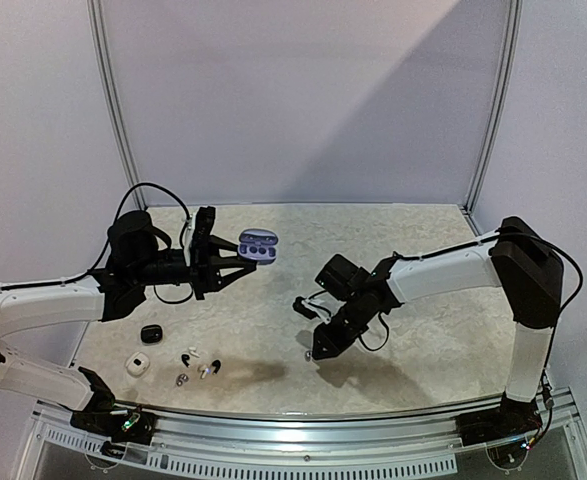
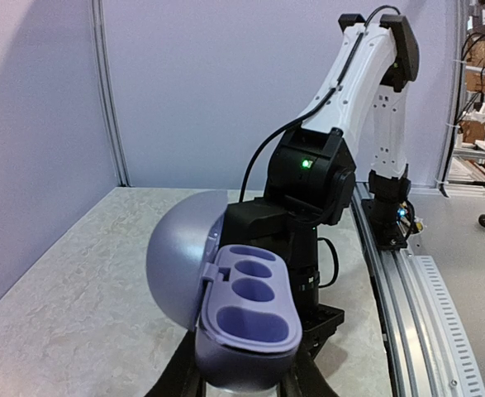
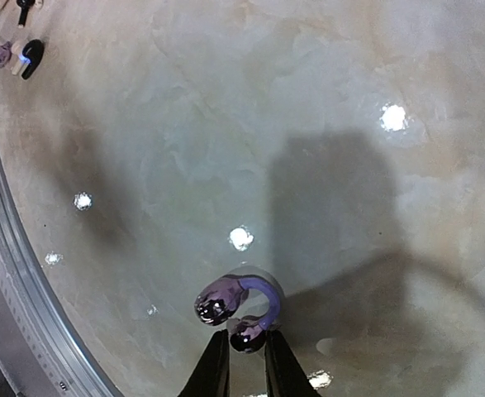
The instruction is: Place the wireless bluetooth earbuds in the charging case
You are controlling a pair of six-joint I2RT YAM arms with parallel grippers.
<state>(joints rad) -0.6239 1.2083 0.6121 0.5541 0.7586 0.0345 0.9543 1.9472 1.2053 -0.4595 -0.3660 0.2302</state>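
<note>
Glossy lavender hooked earbud (image 3: 235,304) lies just up-frame of right gripper (image 3: 246,364), lower bulb between near-shut fingers (we cannot confirm pinch); left gripper (image 2: 244,385) clamps open lavender charging case (image 2: 246,322).

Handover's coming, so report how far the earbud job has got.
Done: the left gripper holds the lavender case open, wells empty. In hand: the right gripper straddles one lavender earbud on the table. Left: seating it, then the loose earbuds near the black case and white case.

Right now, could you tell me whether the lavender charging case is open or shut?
Open: the lavender charging case has its lid swung back, exposing empty wells.
</note>
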